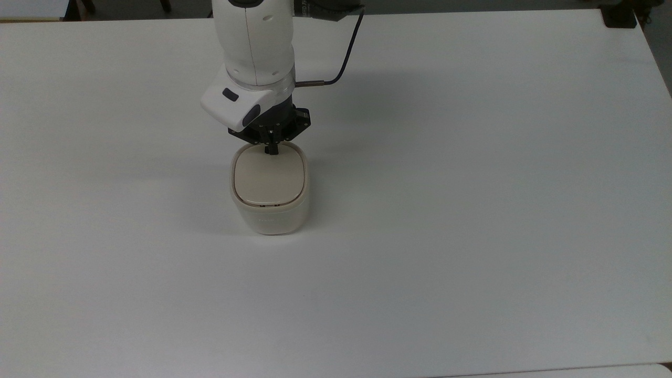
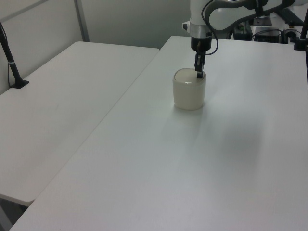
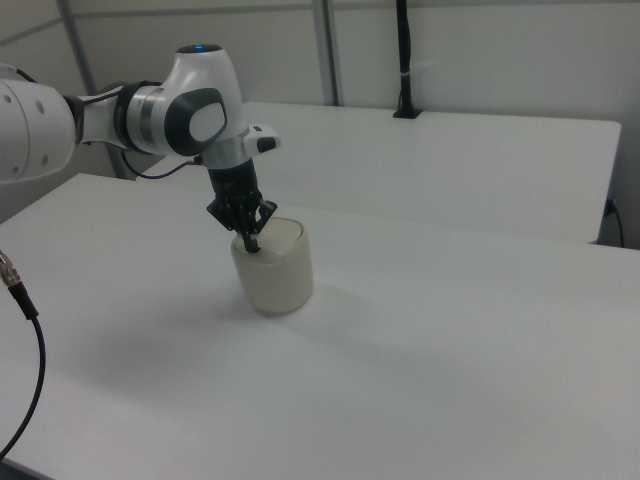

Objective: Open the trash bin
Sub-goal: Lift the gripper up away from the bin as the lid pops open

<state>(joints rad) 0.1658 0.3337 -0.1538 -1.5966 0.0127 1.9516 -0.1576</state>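
The trash bin (image 1: 270, 215) is a cream-white rounded-square tub standing on the white table (image 1: 472, 210). Its beige lid (image 1: 269, 178) lies flat and closed. My gripper (image 1: 271, 150) points straight down with its black fingers pressed together, shut on nothing. The tips rest at the lid's far edge in the top view, at or just touching the rim. In the left view the gripper (image 2: 198, 74) stands over the right rear rim of the bin (image 2: 188, 94). In the right view the gripper (image 3: 250, 245) meets the left side of the bin (image 3: 275, 275) top.
A dark cable (image 1: 344, 58) arcs off the wrist. A black object (image 1: 619, 18) sits at the table's far right corner in the top view. A second white table (image 2: 57, 106) adjoins on the left view's left, with a black post (image 2: 9, 53).
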